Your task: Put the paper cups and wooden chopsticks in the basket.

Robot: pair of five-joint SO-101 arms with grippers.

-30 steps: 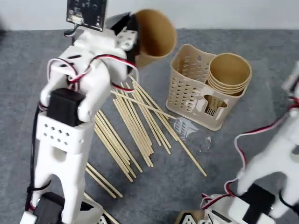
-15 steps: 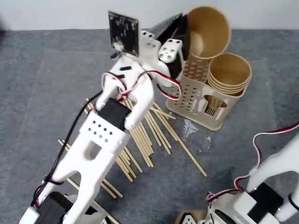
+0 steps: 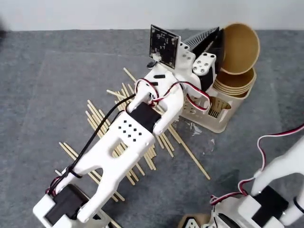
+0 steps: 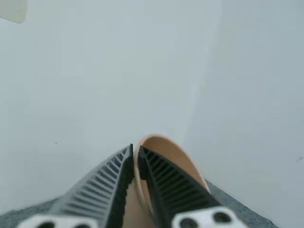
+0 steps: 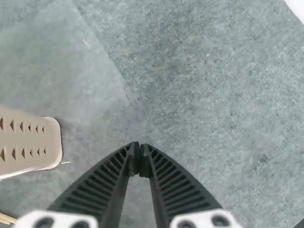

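Left fingers [image 3: 211, 40] are pinched nearly shut on the wall of a paper cup [image 3: 241, 46], upper right in the high view. The cup hangs just above the stacked cups [image 3: 232, 85] in the basket [image 3: 209, 119]. Its long axis is tilted, with the mouth facing the camera, so it probably needs righting to nest. Right fingers [image 5: 114, 180] are closed and empty, farther off.

Soft, even overhead light covers the gray table mat [image 3: 57, 85]. The white left arm [image 3: 128, 137] throws only a faint shadow across the wooden chopsticks [image 3: 95, 114]. The wall [image 4: 95, 71] glows pale.
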